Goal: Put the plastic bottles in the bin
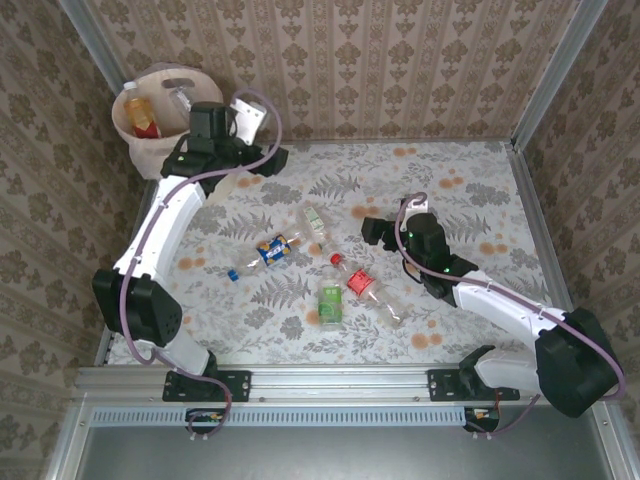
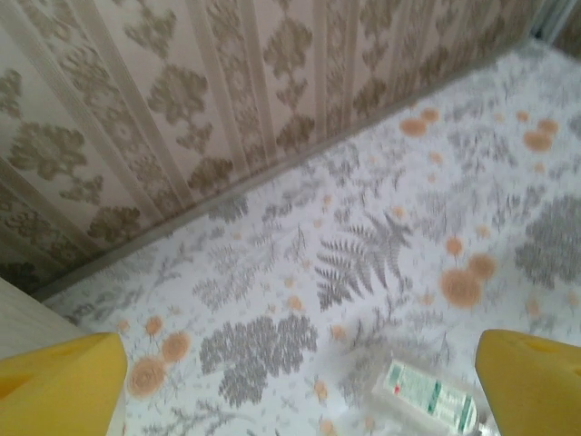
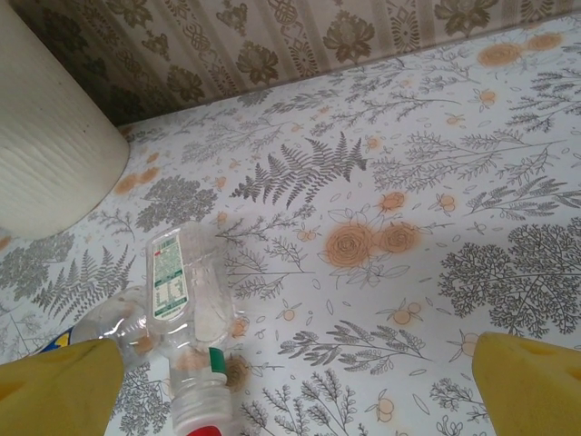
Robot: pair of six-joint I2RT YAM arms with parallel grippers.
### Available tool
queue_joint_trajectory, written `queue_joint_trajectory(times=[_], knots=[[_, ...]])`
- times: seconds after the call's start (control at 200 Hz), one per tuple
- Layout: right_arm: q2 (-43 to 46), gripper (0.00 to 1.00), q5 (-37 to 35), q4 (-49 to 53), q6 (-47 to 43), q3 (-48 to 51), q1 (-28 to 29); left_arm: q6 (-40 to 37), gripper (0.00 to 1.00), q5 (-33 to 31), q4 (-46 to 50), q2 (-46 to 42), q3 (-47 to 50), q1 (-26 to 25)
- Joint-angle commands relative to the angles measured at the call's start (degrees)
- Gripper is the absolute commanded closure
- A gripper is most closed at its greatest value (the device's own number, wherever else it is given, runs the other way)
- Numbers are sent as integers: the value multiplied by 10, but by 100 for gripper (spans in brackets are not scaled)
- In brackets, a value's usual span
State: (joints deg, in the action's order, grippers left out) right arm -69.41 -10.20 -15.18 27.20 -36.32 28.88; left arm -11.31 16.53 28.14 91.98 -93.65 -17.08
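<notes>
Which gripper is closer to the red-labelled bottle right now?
Right. The right gripper is just beyond the red-labelled bottle; the left gripper is far off beside the bin.

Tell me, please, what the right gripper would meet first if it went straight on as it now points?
Probably the floral table just ahead of the right gripper; the white-labelled bottle lies left of that line, though depth is unclear.

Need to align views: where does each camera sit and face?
Top external: above, behind the bases, looking down on the floral table; left arm, right arm show.
Left wrist: on that arm, facing the patterned wall; yellow fingers show.
Right wrist: low over the table, facing the tall pale beige round bin; yellow fingers show.
Shared: top and right wrist both show that bin.
</notes>
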Motion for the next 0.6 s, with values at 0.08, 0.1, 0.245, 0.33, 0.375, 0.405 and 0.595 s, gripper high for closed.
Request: queue_joint_trajectory(times=[0.08,0.1,0.245,0.33,0.375,0.405,0.595], knots=[[5,0,-15,-15,-4,1,1,-144,0,-40,115,-7,33,-50],[3,0,-15,-16,-3,0,1,-153,0,-49,126,-3,34,-56],[-7,0,-12,-19,-4,-6,2,-188,0,-74,191,41,35,-71],[-12,0,-9,-18,-2,-9,1,-193,0,-67,219,65,33,-71],[-13,0,-9,-18,-2,-10,1,-194,0,-62,230,76,33,-73],[-14,0,-9,-18,-2,-10,1,-194,0,-62,231,82,35,-73],[-12,0,-13,-15,-3,-9,1,-190,0,-47,187,107,84,-84]])
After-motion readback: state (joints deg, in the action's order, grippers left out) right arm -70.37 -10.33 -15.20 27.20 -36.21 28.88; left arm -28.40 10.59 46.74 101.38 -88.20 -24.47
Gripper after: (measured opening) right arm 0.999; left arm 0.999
